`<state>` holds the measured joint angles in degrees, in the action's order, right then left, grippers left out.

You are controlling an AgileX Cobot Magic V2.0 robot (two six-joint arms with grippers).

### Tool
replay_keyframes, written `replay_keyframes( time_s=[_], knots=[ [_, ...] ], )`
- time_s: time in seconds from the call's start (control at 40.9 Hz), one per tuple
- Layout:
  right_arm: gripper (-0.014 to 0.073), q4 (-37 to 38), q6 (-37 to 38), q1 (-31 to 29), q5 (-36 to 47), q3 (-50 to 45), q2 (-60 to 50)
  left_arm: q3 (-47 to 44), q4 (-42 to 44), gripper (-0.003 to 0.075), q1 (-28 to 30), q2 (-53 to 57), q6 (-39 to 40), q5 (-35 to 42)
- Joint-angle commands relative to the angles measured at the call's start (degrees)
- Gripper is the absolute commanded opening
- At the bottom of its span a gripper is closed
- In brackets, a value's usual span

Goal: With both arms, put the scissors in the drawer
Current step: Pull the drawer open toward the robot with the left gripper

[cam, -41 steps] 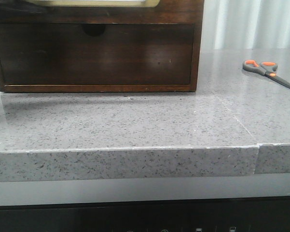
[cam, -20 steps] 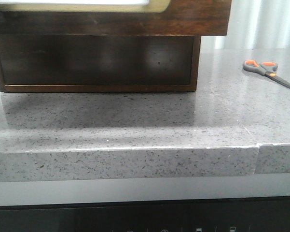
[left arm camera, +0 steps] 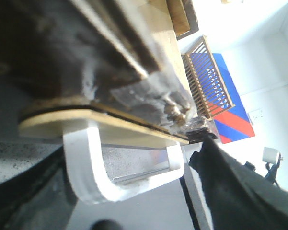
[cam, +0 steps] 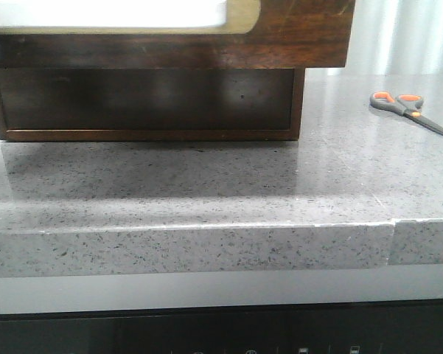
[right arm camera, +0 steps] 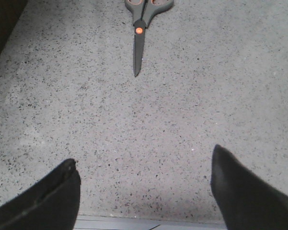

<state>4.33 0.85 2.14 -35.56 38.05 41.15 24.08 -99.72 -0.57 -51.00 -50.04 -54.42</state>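
Note:
The scissors (cam: 409, 109) lie flat on the grey counter at the right, apart from the cabinet. They have dark grey handles and orange-lined loops. In the right wrist view the scissors (right arm camera: 140, 24) lie ahead of my right gripper (right arm camera: 144, 182) with the blade tips toward it. That gripper is open and empty over the counter. The drawer (cam: 295, 29) is pulled out at the top left, with its white handle on a tan plate showing. In the left wrist view the drawer's white handle (left arm camera: 110, 127) sits between the spread fingers of my left gripper (left arm camera: 129, 201). A bit of my left gripper shows at the left edge of the front view.
Below the pulled-out drawer is a plain dark wood drawer front (cam: 147, 99) in the brown cabinet frame (cam: 299, 103). The speckled grey counter (cam: 206, 184) has a seam (cam: 393, 221) near its front right edge. A wooden rack (left arm camera: 208, 76) stands in the background.
The upper drawer has slid out toward the camera. It now overhangs the lower drawer front and hides its finger notch. The scissors have not moved.

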Motion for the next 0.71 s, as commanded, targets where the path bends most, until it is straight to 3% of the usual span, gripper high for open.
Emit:
replay_keyframes(
  time_s=[0.0, 0.269, 0.416, 0.513, 0.684],
  knots=[
    [0.0583, 0.8, -0.2, -0.4, 4.1, 2.0, 0.1, 1.4, -1.8, 0.0515, -0.1, 1.0, -0.4, -2.9],
    [0.0583, 0.8, -0.2, -0.4, 4.1, 2.0, 0.1, -2.9, 0.1, 0.0515, 0.0, 8.1, -0.1, -1.9],
    [0.0583, 0.8, -0.2, -0.4, 4.1, 2.0, 0.1, -2.8, 4.8, 0.0515, 0.0, 15.6, 5.5, -0.9],
    [0.0583, 0.8, -0.2, -0.4, 4.1, 2.0, 0.1, -0.3, 12.1, 0.0514, 0.0, 20.0, 10.6, 0.8],
    [0.0583, 0.8, -0.2, -0.4, 4.1, 2.0, 0.1, 9.0, 32.3, 0.0514, 0.0, 24.3, 21.9, 2.6]
  ],
)
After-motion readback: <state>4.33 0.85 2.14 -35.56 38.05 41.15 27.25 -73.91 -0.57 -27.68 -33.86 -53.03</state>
